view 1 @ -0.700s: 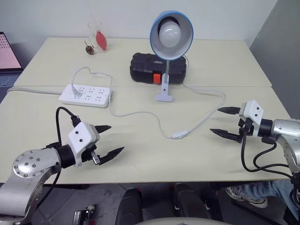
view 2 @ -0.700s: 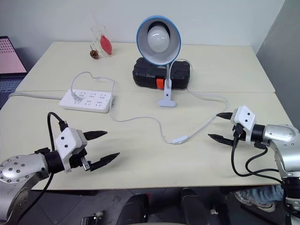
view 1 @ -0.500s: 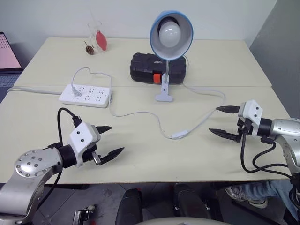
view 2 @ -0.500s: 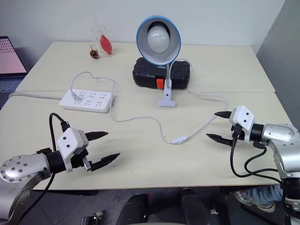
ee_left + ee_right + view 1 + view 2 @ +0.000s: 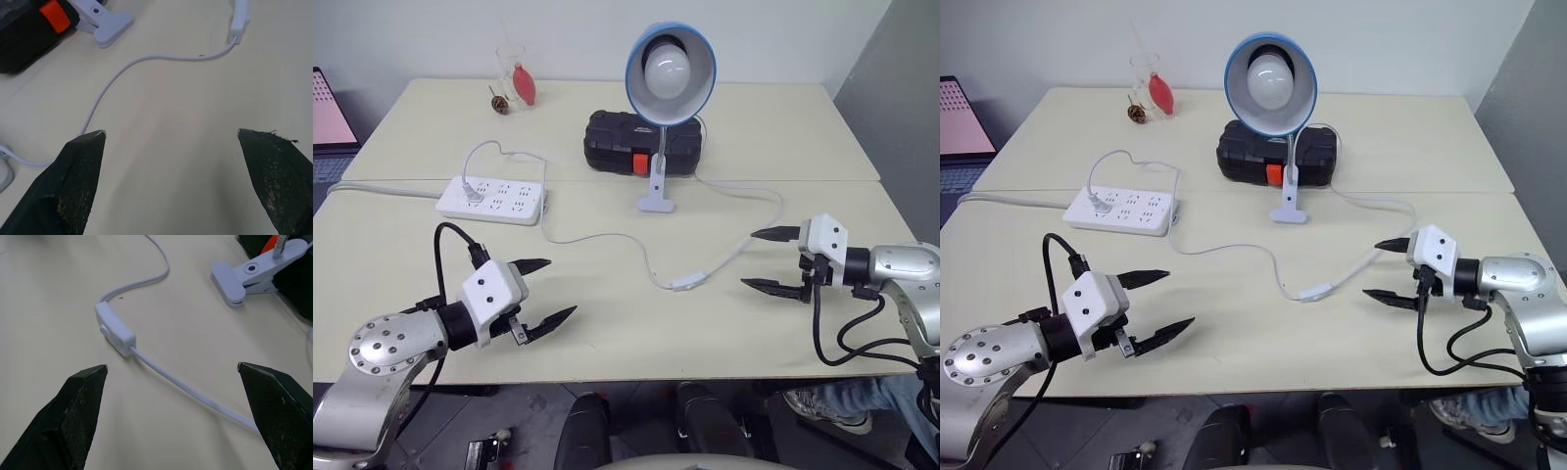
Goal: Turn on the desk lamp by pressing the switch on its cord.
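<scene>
- The switch [image 5: 689,281] lies flat on the near table [image 5: 607,343], between the 2 grippers and nearer the right one; its long axis runs diagonally, far end toward the right gripper.
- The cord [image 5: 607,238] leaves both ends of the switch, looping left toward the power strip [image 5: 493,199] and right and back toward the desk lamp [image 5: 670,73].
- The lamp stands unlit, shade facing the camera, in front of a black case [image 5: 617,140].
- Right gripper [image 5: 771,259]: fingers spread wide, empty, above the table and still short of the switch; it has moved closer than 0.7 s ago.
- Left gripper [image 5: 542,292]: fingers spread wide, empty, well apart from the switch; shifted slightly.
</scene>
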`<move>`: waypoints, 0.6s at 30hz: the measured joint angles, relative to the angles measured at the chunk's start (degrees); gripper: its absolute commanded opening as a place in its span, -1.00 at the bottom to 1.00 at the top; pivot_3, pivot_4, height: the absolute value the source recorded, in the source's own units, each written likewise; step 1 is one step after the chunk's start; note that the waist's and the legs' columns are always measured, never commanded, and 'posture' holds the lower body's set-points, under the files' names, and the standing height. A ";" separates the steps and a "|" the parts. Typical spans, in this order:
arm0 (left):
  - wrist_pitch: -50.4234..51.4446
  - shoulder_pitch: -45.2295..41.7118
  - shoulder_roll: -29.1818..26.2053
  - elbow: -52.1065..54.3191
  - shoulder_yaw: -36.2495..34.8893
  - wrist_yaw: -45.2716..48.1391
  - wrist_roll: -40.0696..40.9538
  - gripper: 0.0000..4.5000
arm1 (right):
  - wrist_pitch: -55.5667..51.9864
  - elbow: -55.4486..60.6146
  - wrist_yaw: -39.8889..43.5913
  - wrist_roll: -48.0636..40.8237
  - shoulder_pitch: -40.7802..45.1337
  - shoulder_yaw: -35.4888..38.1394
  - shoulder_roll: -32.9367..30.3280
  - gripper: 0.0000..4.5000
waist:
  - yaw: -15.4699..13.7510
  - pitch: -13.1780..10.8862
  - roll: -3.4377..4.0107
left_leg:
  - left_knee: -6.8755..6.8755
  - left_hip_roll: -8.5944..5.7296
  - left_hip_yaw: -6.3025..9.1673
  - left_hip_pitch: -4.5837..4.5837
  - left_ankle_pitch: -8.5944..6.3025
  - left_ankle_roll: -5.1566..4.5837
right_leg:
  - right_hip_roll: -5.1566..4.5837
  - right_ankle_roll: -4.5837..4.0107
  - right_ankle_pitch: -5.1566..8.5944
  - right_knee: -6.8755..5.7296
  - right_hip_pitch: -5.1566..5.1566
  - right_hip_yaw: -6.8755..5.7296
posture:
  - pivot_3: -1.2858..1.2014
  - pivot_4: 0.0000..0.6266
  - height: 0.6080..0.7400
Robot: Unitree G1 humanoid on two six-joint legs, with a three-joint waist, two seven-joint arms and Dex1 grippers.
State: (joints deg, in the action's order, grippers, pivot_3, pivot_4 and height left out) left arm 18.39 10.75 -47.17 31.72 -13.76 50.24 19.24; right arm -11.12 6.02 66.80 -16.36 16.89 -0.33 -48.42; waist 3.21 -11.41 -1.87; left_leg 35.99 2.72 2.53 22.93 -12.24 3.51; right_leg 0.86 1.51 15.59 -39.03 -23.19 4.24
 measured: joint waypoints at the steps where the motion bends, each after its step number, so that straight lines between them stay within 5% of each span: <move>1: 0.18 -0.05 -0.18 0.30 0.11 0.70 0.55 1.00 | 0.00 0.00 0.72 0.61 0.99 -1.21 -0.29 0.99 | 0.01 0.00 0.00 | 0.00 0.00 0.00 0.00 0.00 0.00 | 0.00 -0.01 0.00 0.00 0.00 0.00 | 0.03 -0.52 1.00; 18: 7.69 -0.05 -3.01 8.26 5.07 4.17 5.99 1.00 | 1.07 -11.81 8.17 12.01 17.74 -17.93 3.81 0.99 | 0.06 -0.01 0.01 | 0.02 0.00 0.02 -0.01 0.00 0.00 | 0.01 -0.01 -0.01 -0.01 -0.01 -0.02 | 0.03 -0.52 1.00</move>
State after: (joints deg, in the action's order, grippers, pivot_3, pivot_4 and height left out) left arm 26.08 10.70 -50.18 39.98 -8.69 54.41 25.24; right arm -10.05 -5.78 74.98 -4.35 34.64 -18.26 -44.61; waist 3.27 -11.42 -1.86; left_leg 36.01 2.72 2.55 22.93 -12.24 3.51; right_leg 0.87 1.50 15.58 -39.04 -23.19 4.22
